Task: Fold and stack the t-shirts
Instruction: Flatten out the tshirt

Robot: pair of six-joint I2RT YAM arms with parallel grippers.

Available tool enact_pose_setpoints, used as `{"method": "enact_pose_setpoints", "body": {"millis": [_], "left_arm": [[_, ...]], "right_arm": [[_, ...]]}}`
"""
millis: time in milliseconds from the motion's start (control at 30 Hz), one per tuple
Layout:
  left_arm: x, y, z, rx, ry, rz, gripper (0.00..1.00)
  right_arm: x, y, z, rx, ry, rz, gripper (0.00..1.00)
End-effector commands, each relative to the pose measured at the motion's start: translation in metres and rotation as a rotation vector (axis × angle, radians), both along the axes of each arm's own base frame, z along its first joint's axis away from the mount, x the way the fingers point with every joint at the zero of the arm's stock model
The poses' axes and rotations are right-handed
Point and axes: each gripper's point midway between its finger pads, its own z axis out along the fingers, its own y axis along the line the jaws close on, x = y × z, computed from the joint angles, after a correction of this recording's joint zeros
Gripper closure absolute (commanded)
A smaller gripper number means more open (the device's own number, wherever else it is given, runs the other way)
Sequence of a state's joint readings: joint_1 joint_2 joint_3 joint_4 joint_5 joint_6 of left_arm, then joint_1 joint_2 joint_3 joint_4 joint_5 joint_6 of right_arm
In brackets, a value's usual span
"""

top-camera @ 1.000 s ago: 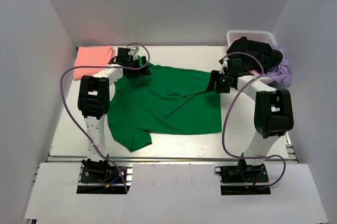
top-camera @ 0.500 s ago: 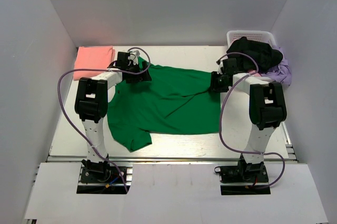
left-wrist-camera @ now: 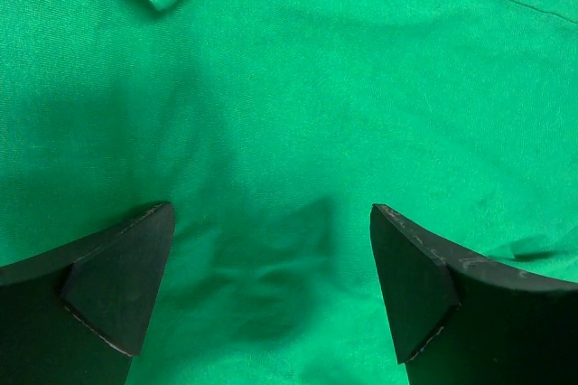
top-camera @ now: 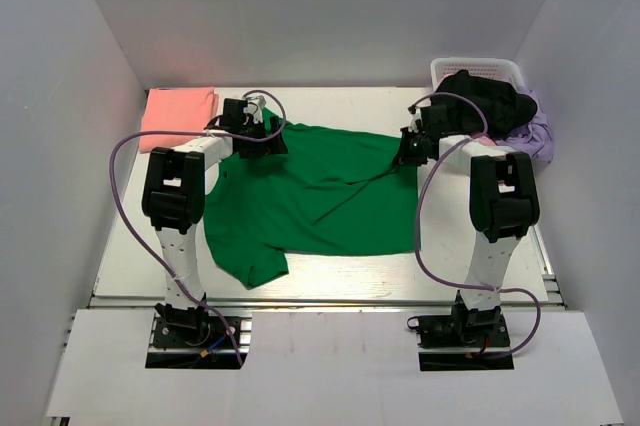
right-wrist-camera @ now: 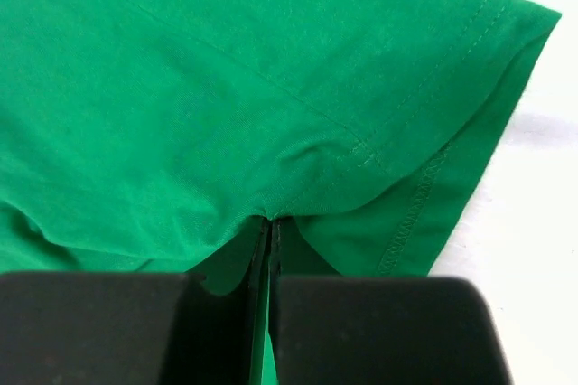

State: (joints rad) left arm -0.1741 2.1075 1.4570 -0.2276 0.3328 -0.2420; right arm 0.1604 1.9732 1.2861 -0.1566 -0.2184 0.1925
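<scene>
Right gripper (right-wrist-camera: 271, 225) pinches 1 fold of the green t-shirt (top-camera: 320, 201) at its 2 o'clock corner. Left gripper (left-wrist-camera: 271, 231), at 10 o'clock, is spread wide over the cloth, possibly touching it.

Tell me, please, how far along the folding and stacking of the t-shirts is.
Done: the pink shirt lies folded, far left. In hand: the right gripper is shut on the green shirt near the bottom hem; the left gripper hangs open near its collar. Left: folding the green shirt and stacking it.
</scene>
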Motion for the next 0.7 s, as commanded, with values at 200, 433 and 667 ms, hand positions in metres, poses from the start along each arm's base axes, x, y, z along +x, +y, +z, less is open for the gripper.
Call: {"method": "enact_pose_setpoints", "body": {"millis": [200, 433, 667], "left_arm": [[-0.014, 0.010, -0.025, 0.054, 0.065, 0.018, 0.00], [-0.016, 0.010, -0.029, 0.054, 0.065, 0.018, 0.00], [-0.019, 0.014, -0.033, 0.051, 0.071, 0.013, 0.00]], "right_arm": [[-0.002, -0.006, 0.063, -0.018, 0.045, -0.049, 1.00], [-0.016, -0.028, 0.085, -0.143, 0.204, -0.097, 1.00], [0.002, -0.030, 0.111, -0.159, 0.154, -0.095, 1.00]]}}
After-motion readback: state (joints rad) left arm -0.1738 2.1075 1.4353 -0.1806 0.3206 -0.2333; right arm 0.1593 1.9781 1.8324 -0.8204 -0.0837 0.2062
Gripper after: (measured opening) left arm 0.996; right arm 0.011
